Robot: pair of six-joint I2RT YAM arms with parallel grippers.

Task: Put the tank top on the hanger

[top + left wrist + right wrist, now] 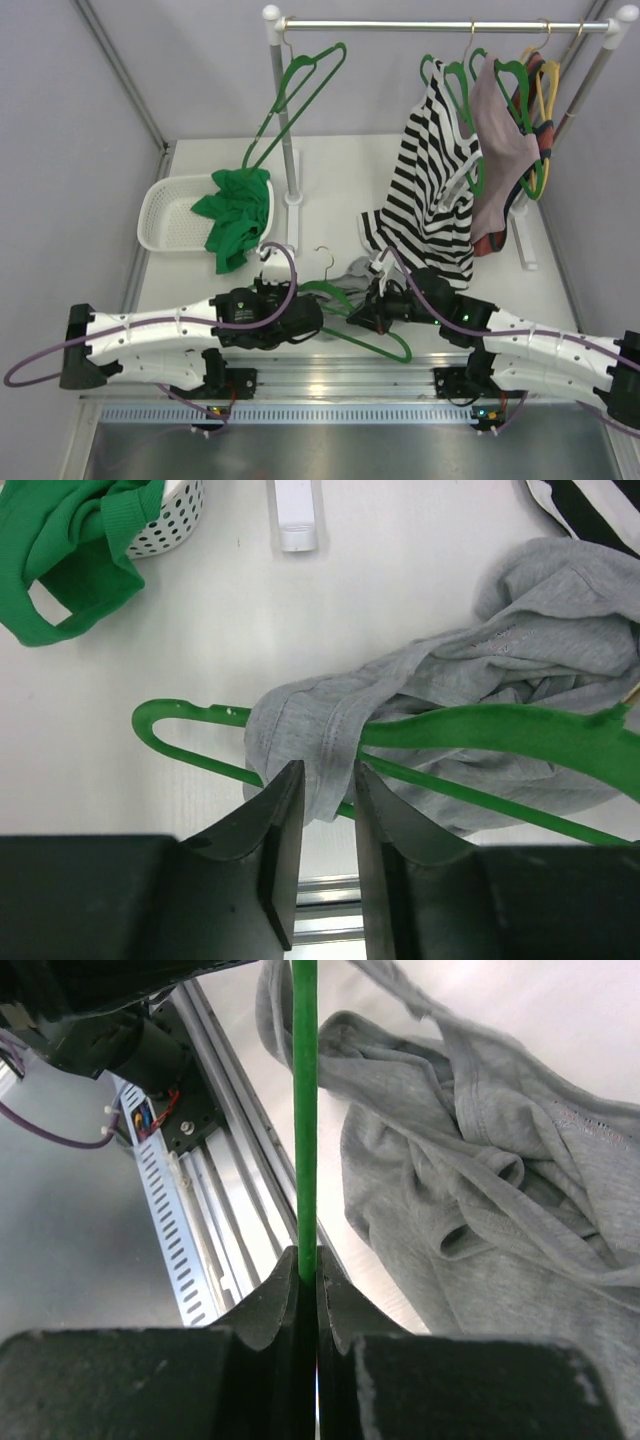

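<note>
- Two grippers meet at the lower centre of the overhead view, low over the near edge of the table [330,170].
- Right gripper [308,1265]: fingers pressed fully together, clamping the thin green bar of the hanger [305,1110], which is held up above the table.
- Left gripper [322,798]: fingers a narrow gap apart, opening around a fold of the grey tank top [520,670] at the centre of the left wrist view.
- Done so far, as I judge it: that fold wraps around both hanger bars near one end. The bare green tip pokes out to the left.
- I cannot tell whether this is a strap, an armhole or just loose cloth.
- Left to do: most of the top lies crumpled toward the right of that view, partly under the hanger's wide arm. The second shoulder looks undressed, so the job seems under halfway.
</note>
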